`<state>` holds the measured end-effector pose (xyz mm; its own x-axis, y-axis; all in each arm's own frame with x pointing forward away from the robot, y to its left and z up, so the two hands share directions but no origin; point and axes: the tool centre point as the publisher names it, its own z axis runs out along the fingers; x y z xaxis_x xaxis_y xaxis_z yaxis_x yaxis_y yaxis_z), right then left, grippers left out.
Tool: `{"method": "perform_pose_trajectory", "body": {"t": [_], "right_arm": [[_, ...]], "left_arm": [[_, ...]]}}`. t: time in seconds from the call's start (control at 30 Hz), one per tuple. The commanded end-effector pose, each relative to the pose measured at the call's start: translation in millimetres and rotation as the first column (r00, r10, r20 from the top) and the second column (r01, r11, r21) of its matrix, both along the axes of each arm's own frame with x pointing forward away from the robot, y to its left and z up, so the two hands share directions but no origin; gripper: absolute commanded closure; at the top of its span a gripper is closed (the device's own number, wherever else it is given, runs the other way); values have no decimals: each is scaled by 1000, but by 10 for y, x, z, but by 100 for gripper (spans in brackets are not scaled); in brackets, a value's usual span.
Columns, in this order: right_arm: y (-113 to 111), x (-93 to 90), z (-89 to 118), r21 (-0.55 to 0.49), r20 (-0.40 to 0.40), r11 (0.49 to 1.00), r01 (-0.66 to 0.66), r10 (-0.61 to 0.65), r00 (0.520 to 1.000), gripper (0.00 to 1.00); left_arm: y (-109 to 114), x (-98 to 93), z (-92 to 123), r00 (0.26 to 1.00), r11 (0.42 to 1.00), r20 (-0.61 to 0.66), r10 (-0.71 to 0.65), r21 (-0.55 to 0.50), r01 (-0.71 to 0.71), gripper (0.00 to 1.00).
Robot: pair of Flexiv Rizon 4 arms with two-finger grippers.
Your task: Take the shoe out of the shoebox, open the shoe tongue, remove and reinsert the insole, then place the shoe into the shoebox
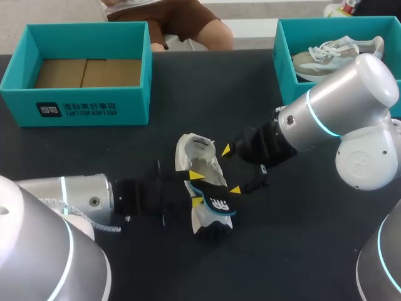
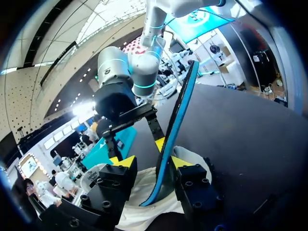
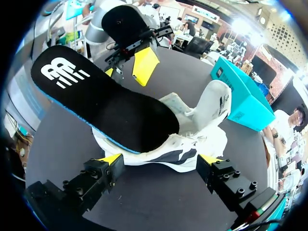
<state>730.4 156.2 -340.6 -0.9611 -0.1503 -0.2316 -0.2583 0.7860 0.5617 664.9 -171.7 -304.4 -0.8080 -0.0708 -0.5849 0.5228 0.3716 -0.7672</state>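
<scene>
- Black table [image 1: 301,251] carries everything, and both arms reach over it toward its middle.
- Right arm [image 1: 338,106], silver, comes in from the right side. Left arm [image 1: 62,200] comes in from the left.
- Left shoebox [image 1: 75,106], teal, stands well behind the left pincer [image 1: 197,188] at the table's far edge. It shows only its brown cardboard floor.
- Right shoebox [image 1: 282,56], also teal, stands well behind the right pincer [image 1: 230,170] at the far edge. It holds a second shoe [image 1: 326,56], pale grey with white laces.
- Shoe [image 1: 195,150], white, lies on the table between the two pincers, outside both boxes and just ahead of the right pincer.
- Insole [image 1: 216,202], black on top with a blue edge and a white mark, sticks partly out of the shoe. One end is tucked inside, and the free end is raised toward the table's near side. From the left wrist it stands edge-on directly ahead of the left pincer.
- Right pincer is spread wide and grips nothing.
- Left pincer sits against the shoe's other side. I cannot tell whether it is gripping.
</scene>
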Motion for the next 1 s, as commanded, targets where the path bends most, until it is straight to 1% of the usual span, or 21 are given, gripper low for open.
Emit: {"method": "perform_pose_trajectory", "body": {"t": [0.03, 0.07, 0.1, 0.13, 0.17, 0.2, 0.23, 0.53, 1.0], "right_arm": [[3, -5, -8, 1, 1, 1000, 0, 0, 1000, 0], [3, -5, -8, 1, 1, 1000, 0, 0, 1000, 0], [3, -5, -8, 1, 1, 1000, 0, 0, 1000, 0], [3, -5, -8, 1, 1, 1000, 0, 0, 1000, 0], [3, -5, -8, 1, 1, 1000, 0, 0, 1000, 0], [3, -5, -8, 1, 1, 1000, 0, 0, 1000, 0], [3, -5, -8, 1, 1, 1000, 0, 0, 1000, 0], [3, -5, -8, 1, 1, 1000, 0, 0, 1000, 0], [3, -5, -8, 1, 1, 1000, 0, 0, 1000, 0]], "left_arm": [[-87, 51, -28, 1000, 997, -31, -1, 78, 3, 57], [-97, 57, -50, 999, 995, -41, -4, 95, 8, 58], [-105, 60, -64, 999, 995, -48, -7, 96, 11, 61], [-113, 66, -76, 999, 995, -46, -5, 97, 9, 61], [-118, 70, -93, 999, 995, -50, -8, 104, 13, 70], [-120, 74, -107, 998, 995, -55, -8, 102, 14, 94], [-120, 74, -128, 998, 994, -54, -9, 104, 15, 100], [-104, 89, -287, 998, 995, -61, -6, 102, 12, 100], [-34, 296, -508, 997, 988, -48, 57, 150, -49, 100]]}}
